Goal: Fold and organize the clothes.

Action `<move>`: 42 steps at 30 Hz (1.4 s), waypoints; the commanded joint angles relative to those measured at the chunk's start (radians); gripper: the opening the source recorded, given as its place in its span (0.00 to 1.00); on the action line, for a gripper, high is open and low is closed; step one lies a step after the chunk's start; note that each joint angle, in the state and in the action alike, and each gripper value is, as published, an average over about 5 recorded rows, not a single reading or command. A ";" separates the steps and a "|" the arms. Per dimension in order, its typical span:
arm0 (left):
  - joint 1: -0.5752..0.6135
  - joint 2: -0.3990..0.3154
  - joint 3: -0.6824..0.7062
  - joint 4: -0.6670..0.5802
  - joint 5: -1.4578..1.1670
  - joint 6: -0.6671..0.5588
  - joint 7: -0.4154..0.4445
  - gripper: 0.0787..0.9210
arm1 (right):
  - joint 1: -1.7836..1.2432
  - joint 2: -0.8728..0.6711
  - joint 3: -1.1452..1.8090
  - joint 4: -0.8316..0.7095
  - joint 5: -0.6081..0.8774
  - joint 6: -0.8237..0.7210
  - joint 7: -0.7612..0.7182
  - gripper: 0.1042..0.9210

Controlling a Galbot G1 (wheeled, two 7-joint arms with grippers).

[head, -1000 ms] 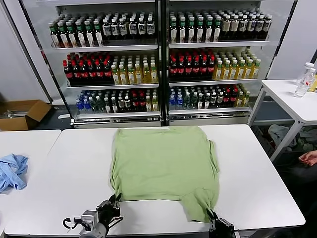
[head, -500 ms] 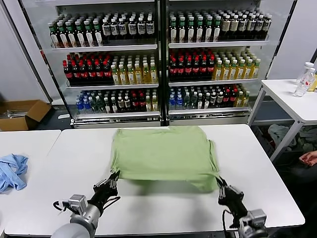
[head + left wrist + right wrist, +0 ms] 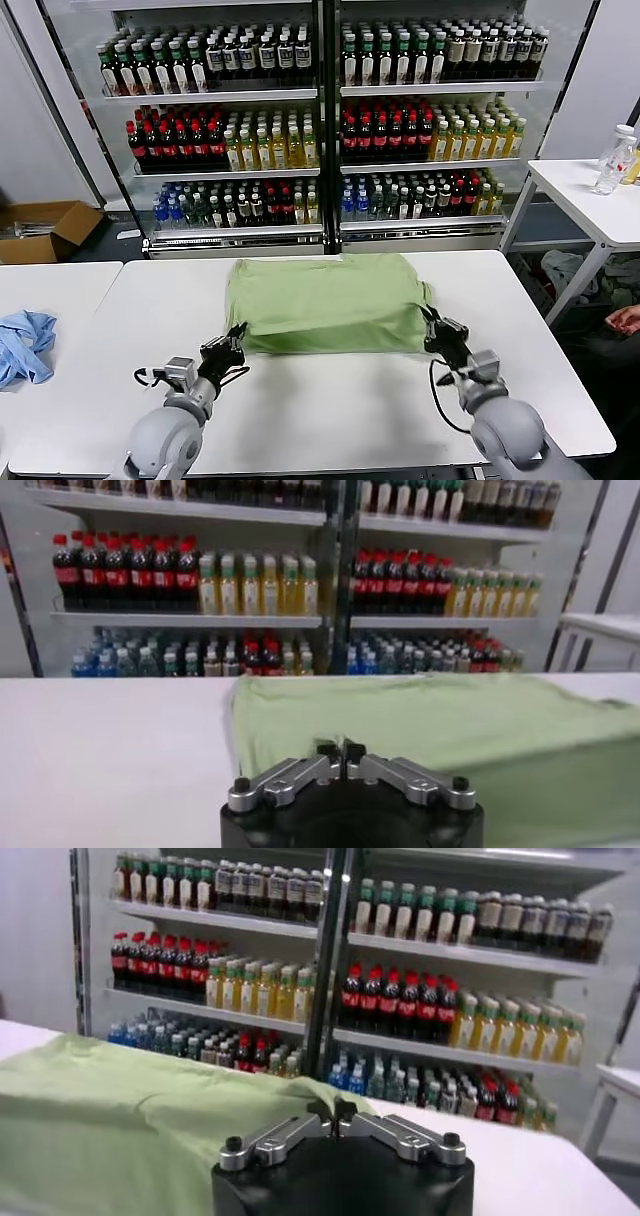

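Note:
The light green polo shirt (image 3: 325,300) lies back side up on the white table (image 3: 330,420), its near part doubled over toward the far edge. My left gripper (image 3: 238,332) is shut on the near left corner of the fold. My right gripper (image 3: 428,318) is shut on the near right corner. In the left wrist view the fingertips (image 3: 341,751) meet against the green cloth (image 3: 450,730). In the right wrist view the cloth (image 3: 100,1118) runs up into the closed tips (image 3: 335,1110). Collar, buttons and chest print are hidden.
A light blue garment (image 3: 25,345) lies on the neighbouring table at the left. A cardboard box (image 3: 45,228) sits on the floor behind it. Drink shelves (image 3: 320,130) stand behind the table. A side table (image 3: 590,205) with a bottle (image 3: 612,165) stands at the right.
Both grippers have moved away from the table's front edge toward the shelves, carrying the shirt's near hem with them. The visible shirt is now about half as deep.

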 commanded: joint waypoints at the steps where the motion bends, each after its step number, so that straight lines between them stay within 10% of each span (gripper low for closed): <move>1: -0.067 -0.028 0.052 0.097 0.074 -0.011 -0.003 0.08 | 0.094 0.012 -0.078 -0.094 -0.064 -0.019 -0.014 0.23; 18: 0.024 -0.069 0.003 0.121 0.154 -0.024 -0.085 0.65 | -0.162 0.041 0.100 -0.032 -0.041 -0.021 0.047 0.81; 25: -0.015 -0.082 0.017 0.179 0.118 -0.002 -0.089 0.84 | -0.013 0.066 0.009 -0.142 0.133 -0.196 0.091 0.86; 42: 0.068 -0.041 0.011 0.042 -0.057 -0.007 -0.027 0.32 | -0.102 -0.024 0.007 -0.025 0.248 -0.181 0.064 0.28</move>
